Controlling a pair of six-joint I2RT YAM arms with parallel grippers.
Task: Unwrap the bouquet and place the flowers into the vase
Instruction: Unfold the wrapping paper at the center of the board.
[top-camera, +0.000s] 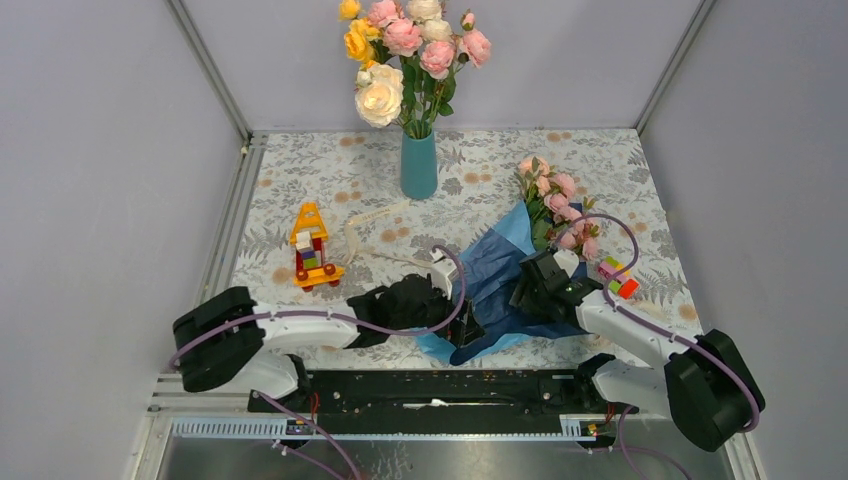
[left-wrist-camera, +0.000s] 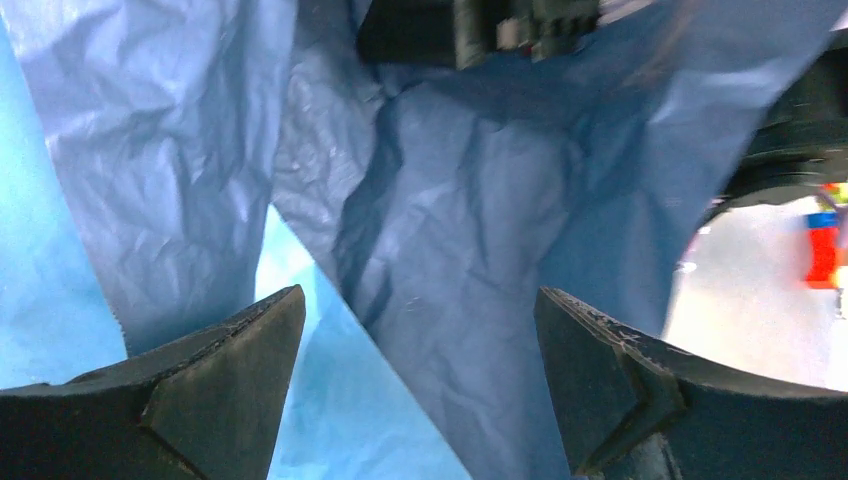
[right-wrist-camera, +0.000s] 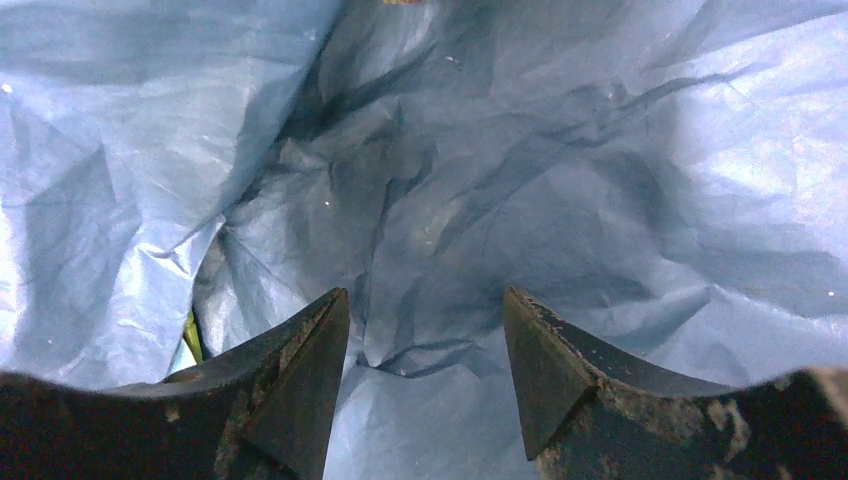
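I read the left arm (top-camera: 300, 325) as stretched low across the near counter (top-camera: 300, 180), reaching right from its base, with the wrist level over the near left part of the blue paper (top-camera: 495, 265). The left jaws are released: in the left wrist view both fingers (left-wrist-camera: 220, 385) stand wide apart, and a navy fold of the paper runs up between them without being pinched.

The right arm (top-camera: 630, 335) reaches forward and to the left from its base, its wrist pitched down onto the right side of the paper. The right jaws are partly spread. In the right wrist view crumpled paper fills the gap between them, and I see no fold clamped there.

The bouquet (top-camera: 530, 240) lies on the counter, right of centre, between the two wrists. Its wrapping is spread open towards the near edge. The flowers (top-camera: 558, 205) point to the far right, just beyond the right wrist.

The vase (top-camera: 419, 165) stands upright at the far centre, well apart from the bouquet. It holds a larger rose bunch (top-camera: 405, 50) of yellow, cream and pink.
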